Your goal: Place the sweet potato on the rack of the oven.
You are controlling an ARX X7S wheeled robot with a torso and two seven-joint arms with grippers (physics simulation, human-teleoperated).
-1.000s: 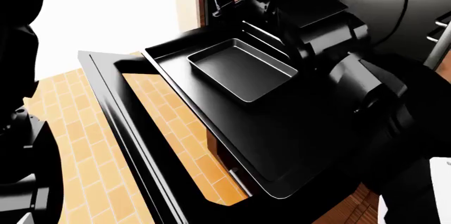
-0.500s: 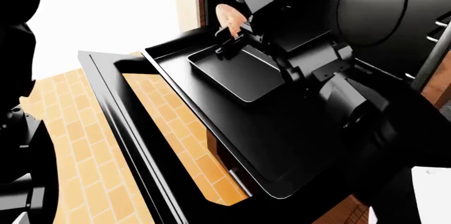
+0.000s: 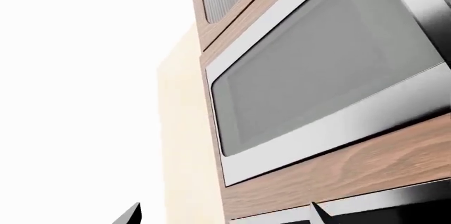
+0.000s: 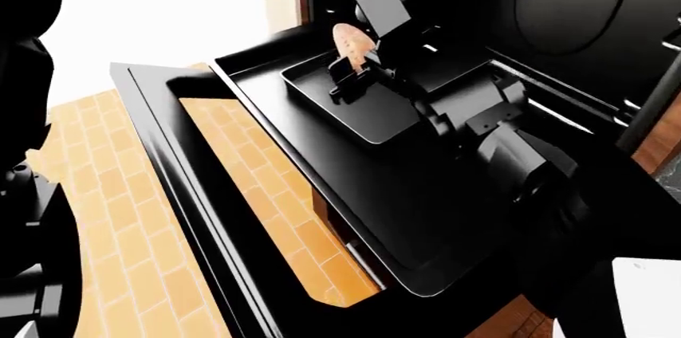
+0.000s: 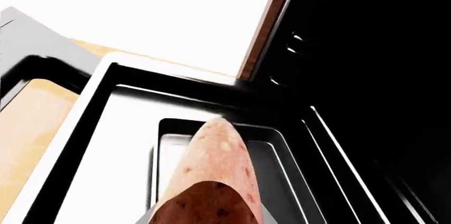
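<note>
The sweet potato [image 4: 352, 40] is pinkish-tan and speckled, and it stands on end in my right gripper [image 4: 355, 63], which is shut on it. It hangs just above the far end of the small black baking pan [image 4: 368, 107]. The pan sits on the wide black rack [image 4: 426, 194], which is pulled out of the oven [image 4: 159, 131] over the open door. In the right wrist view the sweet potato [image 5: 211, 171] points down at the baking pan [image 5: 282, 150] and the rack's rim [image 5: 99, 92]. My left gripper [image 3: 225, 220] is open and empty, with only its fingertips [image 3: 130, 216] showing.
The oven door's window [image 4: 245, 186] shows orange floor tiles through it. The dark oven cavity with side rails [image 5: 310, 18] lies behind the rack. The left wrist view faces a steel-framed appliance [image 3: 324, 76] set in wooden cabinetry [image 3: 352, 166].
My right gripper has carried the sweet potato down and nearer, from beside the oven opening to just above the baking pan's far end. The head view has shifted slightly.
</note>
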